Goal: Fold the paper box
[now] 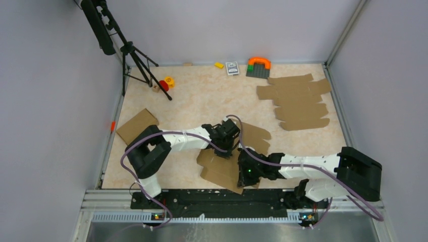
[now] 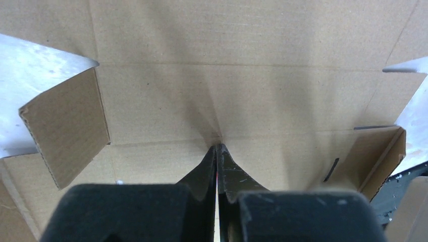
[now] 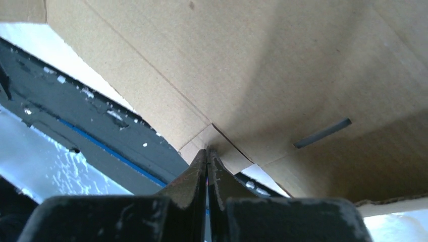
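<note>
Your left gripper (image 2: 217,148) and right gripper (image 3: 207,150) are both pinched closed, holding nothing (tips only pressing on cardboard). The paper box (image 1: 218,171) lies between them at the near edge of the table (image 1: 202,96). Press unevenly and it could skid off.

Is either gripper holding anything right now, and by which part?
Nothing is held: the left gripper and right gripper are both shut empty, tips against the paper box.

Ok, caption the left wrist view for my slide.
Left fingers, shut, tips against a crease of the paper box, flaps standing up on either side.
</note>
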